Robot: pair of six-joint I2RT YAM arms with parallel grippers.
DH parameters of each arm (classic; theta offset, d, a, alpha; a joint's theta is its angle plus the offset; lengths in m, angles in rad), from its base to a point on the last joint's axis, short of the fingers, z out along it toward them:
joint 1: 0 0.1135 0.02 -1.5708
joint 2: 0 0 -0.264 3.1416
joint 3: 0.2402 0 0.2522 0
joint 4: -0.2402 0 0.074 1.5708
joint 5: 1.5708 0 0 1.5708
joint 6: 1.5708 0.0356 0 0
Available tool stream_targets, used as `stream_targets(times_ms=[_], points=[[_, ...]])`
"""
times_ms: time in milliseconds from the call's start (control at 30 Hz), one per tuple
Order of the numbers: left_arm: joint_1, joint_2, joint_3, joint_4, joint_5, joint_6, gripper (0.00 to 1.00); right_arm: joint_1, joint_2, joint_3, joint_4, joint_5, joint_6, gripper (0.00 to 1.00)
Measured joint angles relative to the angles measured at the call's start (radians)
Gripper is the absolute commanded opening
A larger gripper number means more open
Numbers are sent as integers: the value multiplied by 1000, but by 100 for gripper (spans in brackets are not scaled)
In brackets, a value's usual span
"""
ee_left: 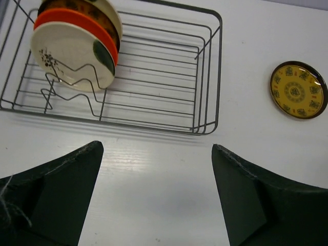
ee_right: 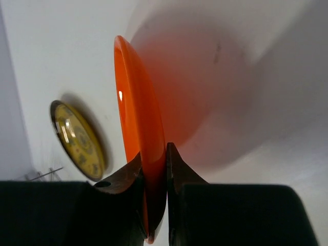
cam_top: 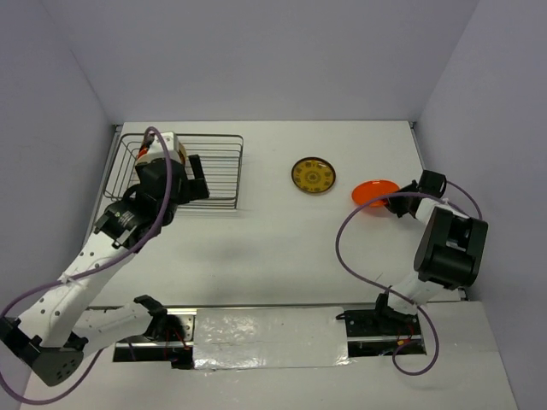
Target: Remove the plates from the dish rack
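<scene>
The dark wire dish rack (cam_top: 224, 162) (ee_left: 207, 77) stands at the back left. In its left end four plates lean on edge: a beige one (ee_left: 69, 54) in front, an orange one (ee_left: 77, 23) behind it, then a dark-patterned one (ee_left: 89, 6), and another beige one at the back. My left gripper (cam_top: 195, 179) (ee_left: 156, 148) hovers open over the bare table just in front of the rack. A yellow patterned plate (cam_top: 313, 175) (ee_left: 299, 89) (ee_right: 77, 136) lies flat mid-table. My right gripper (cam_top: 398, 203) (ee_right: 154, 154) is shut on the rim of another orange plate (cam_top: 373, 191) (ee_right: 136, 102), right of the yellow one.
White walls close in the table on the left, back and right. The arm bases and a foil-covered strip (cam_top: 265, 337) sit along the near edge. The right half of the rack holds no plates.
</scene>
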Motion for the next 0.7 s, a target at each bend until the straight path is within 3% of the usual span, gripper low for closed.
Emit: stream_targets(times_ms=[67, 100, 200, 400, 467, 500, 700], points=[[77, -15, -13, -10, 69, -23, 100, -2, 77, 14, 55, -28, 26, 18], [107, -12, -17, -14, 97, -27, 99, 0, 98, 29, 78, -35, 31, 30], [226, 25, -29, -13, 212, -51, 100, 16, 135, 70, 98, -11, 24, 54], [437, 142, -26, -5, 351, -171, 100, 111, 200, 192, -72, 141, -51, 74], [468, 175, -5, -6, 365, -219, 99, 150, 219, 223, -130, 186, -78, 74], [480, 196, 18, -11, 367, -242, 99, 164, 217, 227, -143, 204, -89, 82], [560, 313, 154, 5, 385, -337, 99, 180, 87, 163, -280, 320, -129, 82]])
